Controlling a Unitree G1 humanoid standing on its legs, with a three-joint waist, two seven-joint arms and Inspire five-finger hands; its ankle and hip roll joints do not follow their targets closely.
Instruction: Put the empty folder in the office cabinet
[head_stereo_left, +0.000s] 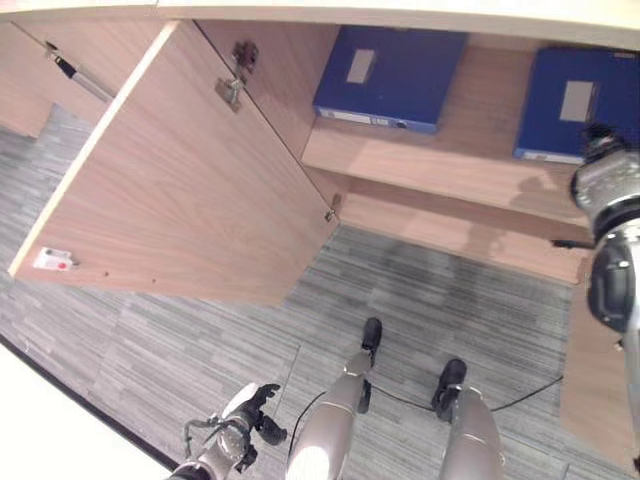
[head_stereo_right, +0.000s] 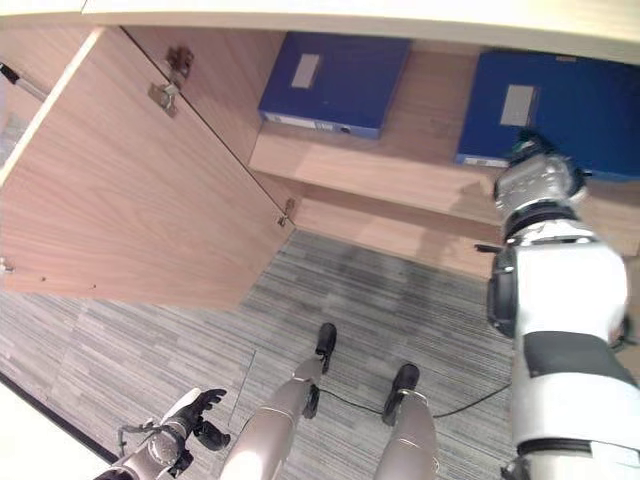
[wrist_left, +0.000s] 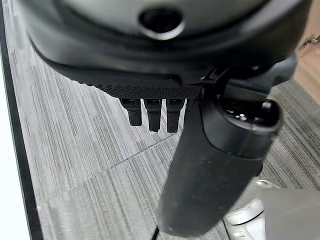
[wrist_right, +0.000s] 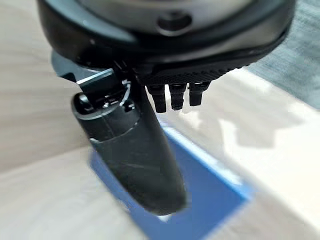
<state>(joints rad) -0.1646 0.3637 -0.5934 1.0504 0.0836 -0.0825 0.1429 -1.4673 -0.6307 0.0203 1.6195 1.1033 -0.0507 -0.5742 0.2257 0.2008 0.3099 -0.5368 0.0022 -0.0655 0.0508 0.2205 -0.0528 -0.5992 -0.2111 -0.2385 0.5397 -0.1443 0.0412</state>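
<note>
Folder-wise, the flat blue cardboard folder (head_stereo_right: 560, 105) w/ grey label lies on the pale wood cabinet shelf (head_stereo_right: 420, 165), right hand (wrist_right: 150, 125) hovering over it, fingers straight, prob. just released; left hand (wrist_left: 200, 150) hangs relaxed, open, low by the grey carpet (head_stereo_left: 200, 340).

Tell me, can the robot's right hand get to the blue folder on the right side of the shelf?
Probably yes. The right hand hangs just above that blue folder on the shelf, with the cabinet door swung open.
</note>
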